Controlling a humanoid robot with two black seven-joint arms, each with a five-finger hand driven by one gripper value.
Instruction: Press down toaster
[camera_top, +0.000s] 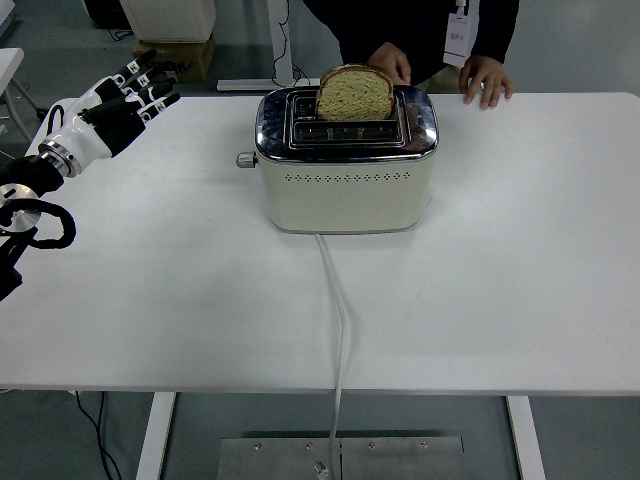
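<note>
Toaster (346, 170) in cream with a chrome top stands on the white table (500, 300), toward its far side and about midway across. It has 2 slots: the far slot holds 1 slice of bread (355, 94) standing upright and sticking well above the top, while the near slot shows only its dark opening. A small lever knob (244, 159) juts from the toaster's left end, high up near the chrome rim. 1 row of small holes runs along the front face, and no brand or writing can be read on it. 1 white cord (340, 310) leaves the base at the front and trails over the table's near edge. The left hand (125, 100) hovers over the table's far left corner, well apart from the toaster, fingers spread and holding nothing. One of a person's 2 hands (487, 78) rests at the far edge, right of the toaster, and the other is just behind the bread.
</note>
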